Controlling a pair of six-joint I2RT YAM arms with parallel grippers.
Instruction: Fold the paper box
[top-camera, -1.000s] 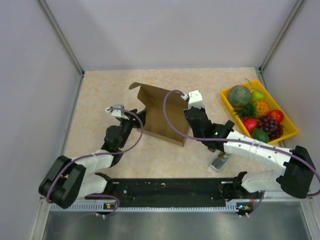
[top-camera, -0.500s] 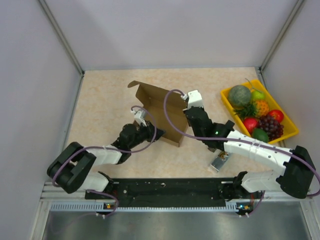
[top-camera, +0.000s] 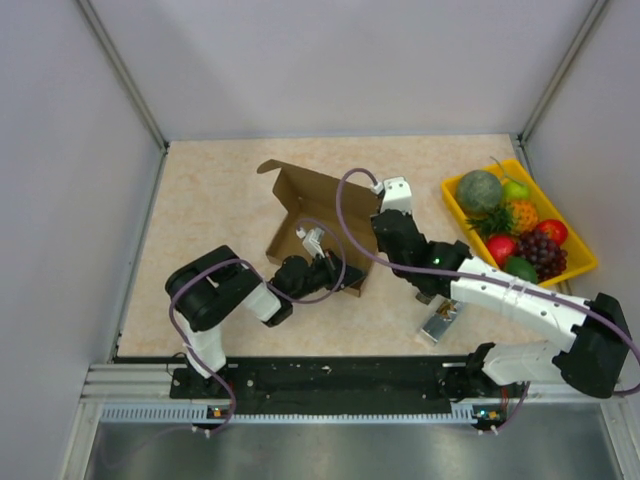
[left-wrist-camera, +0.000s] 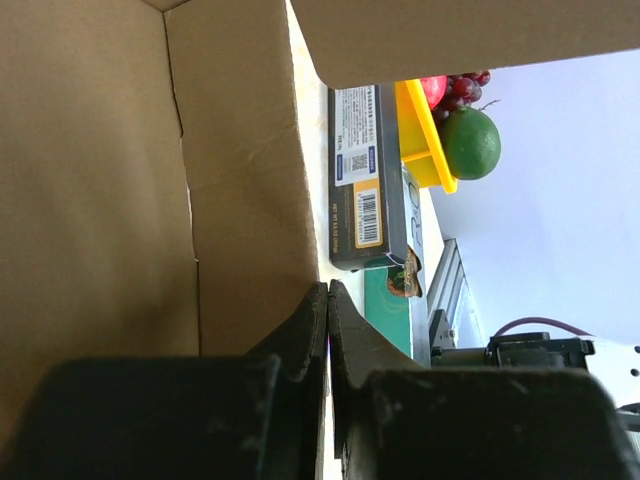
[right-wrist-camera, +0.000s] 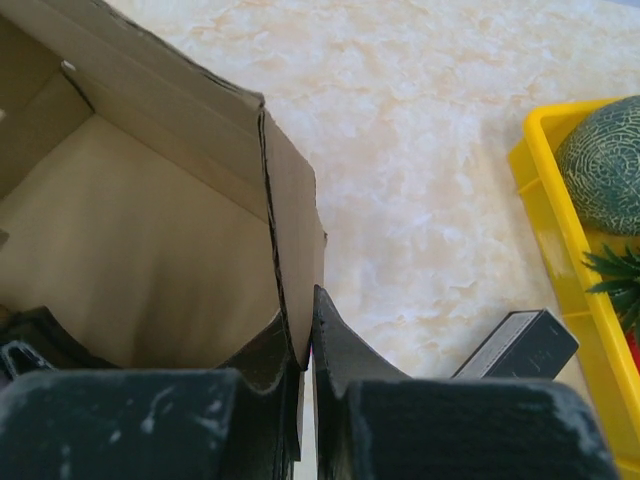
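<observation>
The left tool (left-wrist-camera: 327, 298) is pinched tight on a thin side wall of the paper box (top-camera: 310, 200), reaching in from the near side. The right tool (right-wrist-camera: 308, 322) is clamped likewise on the box's right-hand wall, at its upright corner edge. The box stands half-formed in the middle of the table (top-camera: 215, 200), walls raised, its inside open upward. A small dark packet (top-camera: 440, 325) lies near the right arm. At the far right sits a yellow tray (top-camera: 574, 271) of fruit.
</observation>
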